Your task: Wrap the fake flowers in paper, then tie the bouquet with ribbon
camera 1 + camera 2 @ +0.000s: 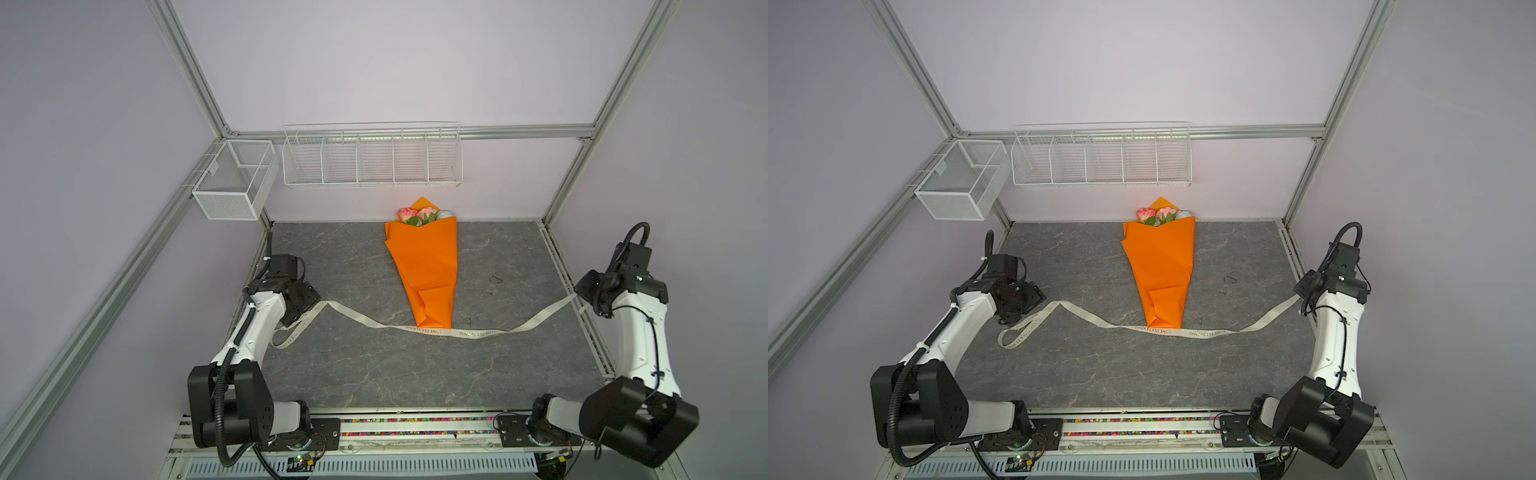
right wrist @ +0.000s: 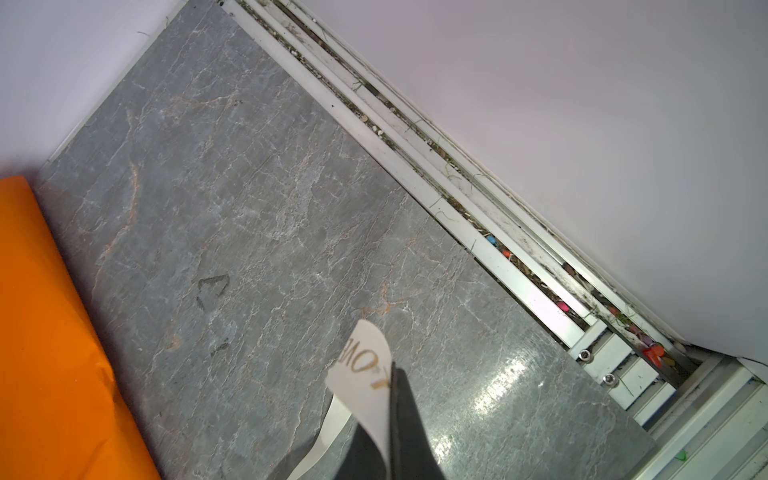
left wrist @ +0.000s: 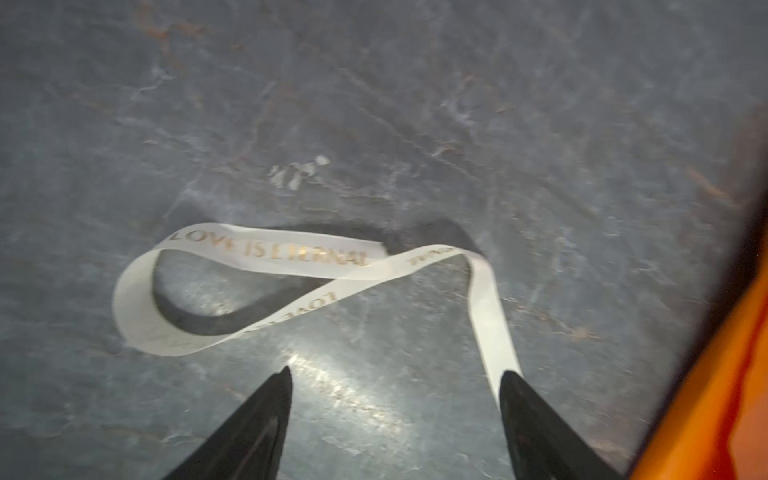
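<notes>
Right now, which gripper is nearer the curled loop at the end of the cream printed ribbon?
Left. The left gripper hovers open beside the cream printed ribbon's curled loop; the right gripper is across the grey table, pinching the ribbon's other end.

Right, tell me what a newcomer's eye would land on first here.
The bright orange bouquet first: it lies mid-table, narrow end toward the front, pink and white fake flowers peeking out at the far end. Next the cream ribbon, printed in gold, strung across the grey table past the cone's narrow end. The right claw is shut on one end; the left claw stands open by the looped other end.
</notes>
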Available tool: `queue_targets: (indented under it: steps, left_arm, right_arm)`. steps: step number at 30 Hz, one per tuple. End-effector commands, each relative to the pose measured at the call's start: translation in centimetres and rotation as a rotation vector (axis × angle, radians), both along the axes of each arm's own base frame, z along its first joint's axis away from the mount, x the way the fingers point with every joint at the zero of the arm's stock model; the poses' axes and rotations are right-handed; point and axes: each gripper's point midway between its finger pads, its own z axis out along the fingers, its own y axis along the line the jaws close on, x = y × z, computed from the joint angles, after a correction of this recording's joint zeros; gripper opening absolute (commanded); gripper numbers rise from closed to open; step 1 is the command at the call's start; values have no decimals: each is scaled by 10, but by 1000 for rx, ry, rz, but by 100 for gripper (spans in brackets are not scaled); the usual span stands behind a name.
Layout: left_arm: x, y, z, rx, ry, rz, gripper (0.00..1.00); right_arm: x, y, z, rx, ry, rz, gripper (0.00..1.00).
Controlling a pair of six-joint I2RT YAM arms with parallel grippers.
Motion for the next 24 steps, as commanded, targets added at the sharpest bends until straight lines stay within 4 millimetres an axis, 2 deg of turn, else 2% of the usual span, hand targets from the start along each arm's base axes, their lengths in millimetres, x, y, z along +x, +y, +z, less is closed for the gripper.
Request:
queue_targets:
  steps: [1,5,13,15,22,24]
  left_arm:
    - [0,10,-10,38,36,27,72]
    - [11,23,-22,75,87,73,66]
    - [35,26,-56,41,168,86,57]
    - [35,26,-63,41,186,79,49]
    - [31,25,-82,41,229,66,46]
    - [30,26,-87,47,237,66,39]
  right_arm:
    - [9,5,4,-1,-17,46,7]
    - [10,10,4,8,-24,60,7]
    - [11,13,5,11,-27,68,6]
    - [11,13,5,10,-27,70,7]
    - [11,13,7,8,-26,69,7]
    - [11,13,7,10,-27,66,7]
